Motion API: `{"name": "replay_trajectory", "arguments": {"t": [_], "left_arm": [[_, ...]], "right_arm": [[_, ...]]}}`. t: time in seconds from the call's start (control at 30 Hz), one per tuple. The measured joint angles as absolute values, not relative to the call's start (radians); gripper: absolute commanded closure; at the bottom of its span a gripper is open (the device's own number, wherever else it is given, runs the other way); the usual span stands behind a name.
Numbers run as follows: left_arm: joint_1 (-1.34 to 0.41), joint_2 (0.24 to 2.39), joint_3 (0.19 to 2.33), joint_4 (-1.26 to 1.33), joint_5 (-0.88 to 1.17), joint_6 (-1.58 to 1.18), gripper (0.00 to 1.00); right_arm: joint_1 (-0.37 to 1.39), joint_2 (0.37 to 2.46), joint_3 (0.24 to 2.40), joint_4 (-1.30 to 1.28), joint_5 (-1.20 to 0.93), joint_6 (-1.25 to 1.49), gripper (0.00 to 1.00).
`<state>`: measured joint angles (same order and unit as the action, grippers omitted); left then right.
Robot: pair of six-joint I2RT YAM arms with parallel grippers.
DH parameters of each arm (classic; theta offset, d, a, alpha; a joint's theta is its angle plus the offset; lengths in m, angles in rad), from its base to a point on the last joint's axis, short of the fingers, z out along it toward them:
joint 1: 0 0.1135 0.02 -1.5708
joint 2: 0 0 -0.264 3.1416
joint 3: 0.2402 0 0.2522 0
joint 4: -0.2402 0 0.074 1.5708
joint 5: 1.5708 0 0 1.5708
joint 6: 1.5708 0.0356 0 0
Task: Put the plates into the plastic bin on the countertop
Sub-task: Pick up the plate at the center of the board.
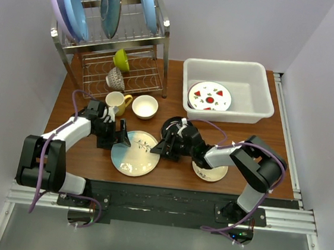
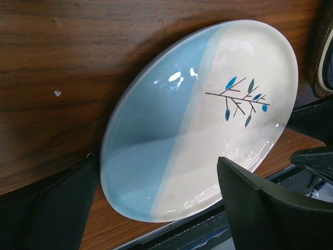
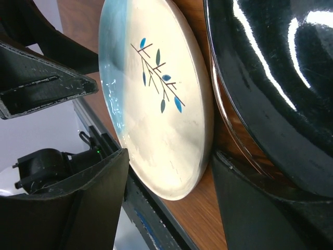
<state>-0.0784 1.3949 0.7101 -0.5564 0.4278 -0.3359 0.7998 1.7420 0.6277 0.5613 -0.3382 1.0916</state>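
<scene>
Biggest thing first: the wood countertop [image 1: 274,130], with the white bin [image 1: 251,92] at the far right, and one fruit-slice plate [image 1: 209,96] is already lying in it. So I'd say the job's partly done and the step in hand is picking up the teal-and-cream plate [image 1: 135,154], which lies flat near the front edge. The black plate [image 3: 281,78] is just beside it, and a small cream plate [image 1: 211,173] sits off to the right.

Left gripper [image 2: 158,159] is spread wide, holding nothing, with the plate between its fingers. Right gripper [image 3: 171,152] is also wide apart and straddles the opposite rim. Can't tell if either one touches the plate.

My guess for next: one has to get a finger under that low rim, pinch it, then carry the plate to the bin.
</scene>
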Motion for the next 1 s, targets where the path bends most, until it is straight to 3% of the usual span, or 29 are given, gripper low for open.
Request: {"name": "replay_trajectory", "arguments": {"t": [0.43,1.0], "left_arm": [[-0.078,1.395,0.705,-0.537,0.422,-0.336,0.03],[-0.078,1.395,0.702,-0.525,0.422,-0.330,0.04]], "right_arm": [[0.805,1.764,0.583,0.668,-0.336,1.137,0.43],[0.823,1.771,0.533,0.767,-0.331,1.164,0.45]]}}
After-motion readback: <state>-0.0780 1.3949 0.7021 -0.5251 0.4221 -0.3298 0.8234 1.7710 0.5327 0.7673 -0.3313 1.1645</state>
